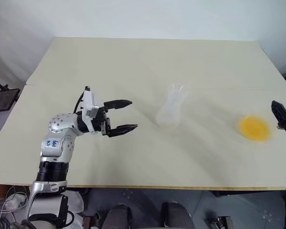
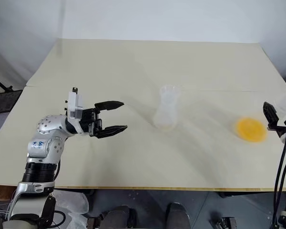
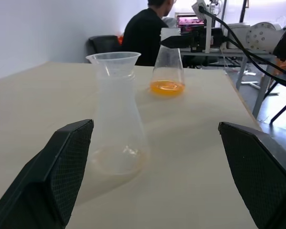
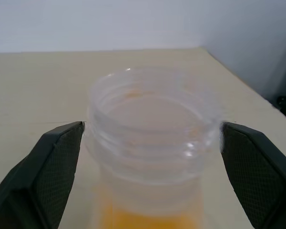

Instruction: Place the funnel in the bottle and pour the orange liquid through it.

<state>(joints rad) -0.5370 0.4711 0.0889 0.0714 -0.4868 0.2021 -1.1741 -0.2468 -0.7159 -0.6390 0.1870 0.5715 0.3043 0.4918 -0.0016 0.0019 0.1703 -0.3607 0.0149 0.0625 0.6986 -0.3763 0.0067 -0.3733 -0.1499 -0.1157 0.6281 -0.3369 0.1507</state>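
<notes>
Funnel (image 1: 177,89) sits in bottle (image 1: 170,110) mid-desk (image 1: 133,62); my left tool (image 1: 127,115) gapes beside it. Left wrist: orange liquid (image 3: 167,87) rests well beyond. Right wrist: right tool (image 4: 152,131) straddles, fingers apart, the flask's (image 4: 155,143) threaded neck — light, slippery, thin plastic; grip there.

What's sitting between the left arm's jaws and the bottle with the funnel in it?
Nothing visible. The left gripper has open jaws facing the bottle, the funnel already sits in its neck, and only bare table lies between them.
</notes>
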